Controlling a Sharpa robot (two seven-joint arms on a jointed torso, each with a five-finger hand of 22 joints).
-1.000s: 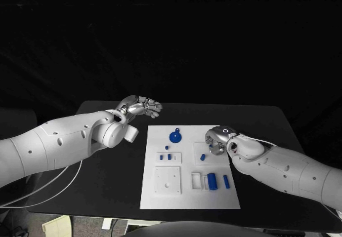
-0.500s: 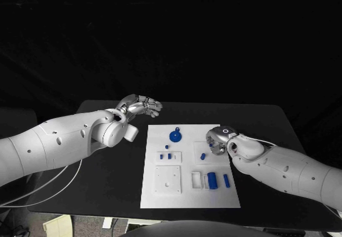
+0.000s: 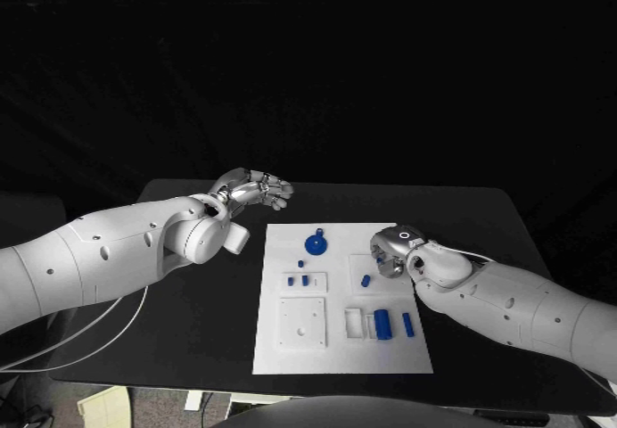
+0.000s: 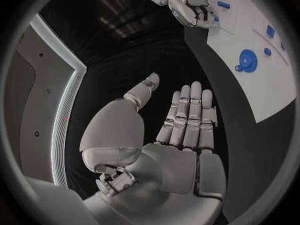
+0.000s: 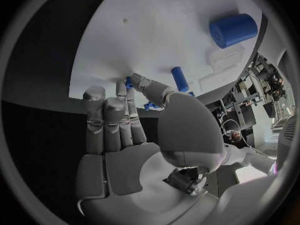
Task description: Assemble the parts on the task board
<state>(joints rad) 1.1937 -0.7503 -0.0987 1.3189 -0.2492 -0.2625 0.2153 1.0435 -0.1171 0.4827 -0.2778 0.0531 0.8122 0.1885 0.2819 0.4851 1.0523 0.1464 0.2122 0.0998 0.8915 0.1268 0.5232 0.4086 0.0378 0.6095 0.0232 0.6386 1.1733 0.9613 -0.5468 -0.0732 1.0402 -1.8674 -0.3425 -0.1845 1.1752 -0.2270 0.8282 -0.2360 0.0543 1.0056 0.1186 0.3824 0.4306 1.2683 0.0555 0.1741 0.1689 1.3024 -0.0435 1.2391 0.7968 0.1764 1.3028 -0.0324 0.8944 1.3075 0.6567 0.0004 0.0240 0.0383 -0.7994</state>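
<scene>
My right hand [image 3: 390,249] hovered low over the right side of the task board [image 3: 337,357], fingers curled in over the white plate, thumb reaching in beside them. In the right wrist view my fingertips [image 5: 122,87] sat right at a small blue piece [image 5: 129,83], and it looked as if the thumb and a finger were touching it, though the fingers hid too much for me to say whether I was pinching it or not. Just beside the thumb lay a short blue peg [image 5: 180,79], and farther off a thick blue cylinder [image 5: 234,30] lay on the board.

My left hand [image 3: 255,191] was up off the board over the black surface [image 3: 463,214] near its far left corner, released, fingers straight and together, thumb apart, nothing in it.

Between the two hands, at the far end of the board, the blue gear [image 3: 316,244] lay flat. Nearer me sat two small blue pegs [image 3: 299,282] in a white block, and a blue cylinder [image 3: 382,325] with a blue bar [image 3: 407,325] just beside it.
</scene>
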